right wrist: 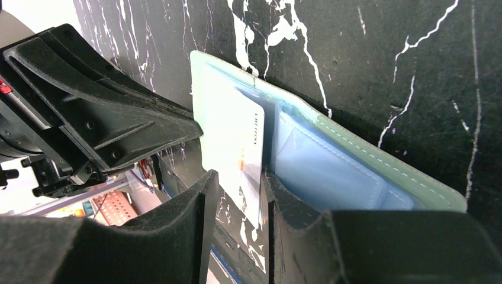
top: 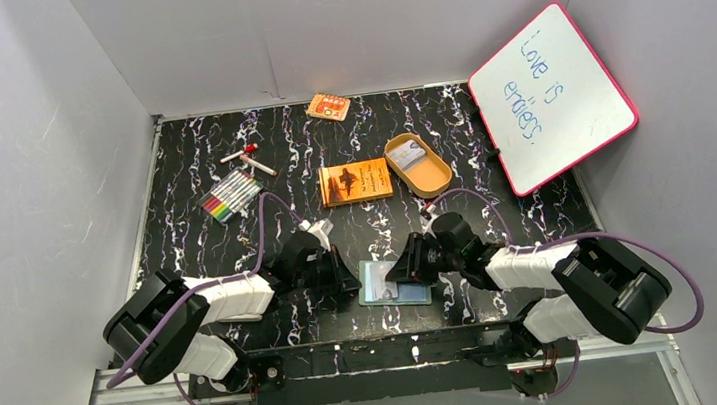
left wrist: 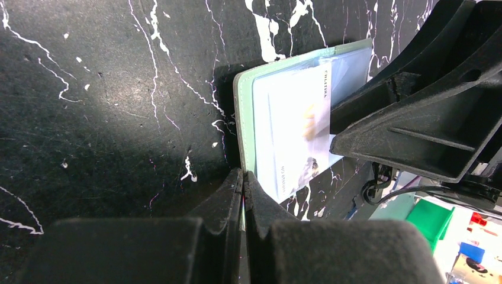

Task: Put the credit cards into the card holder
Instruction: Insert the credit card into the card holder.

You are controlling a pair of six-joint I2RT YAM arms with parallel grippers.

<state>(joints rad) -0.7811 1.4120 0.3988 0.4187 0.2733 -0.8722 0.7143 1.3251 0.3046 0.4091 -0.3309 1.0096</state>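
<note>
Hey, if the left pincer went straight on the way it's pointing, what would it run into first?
The card holder: its edge lies just ahead of the shut left pincer, perhaps already touching; depth is hard to judge.

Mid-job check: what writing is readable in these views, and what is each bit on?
"Love is endless." - handwritten in blue on the whiteboard.
Vertical print on the card in the card holder: too blurred to read.
Orange book cover: print too small.
Orange packet at the far edge: too small.
</note>
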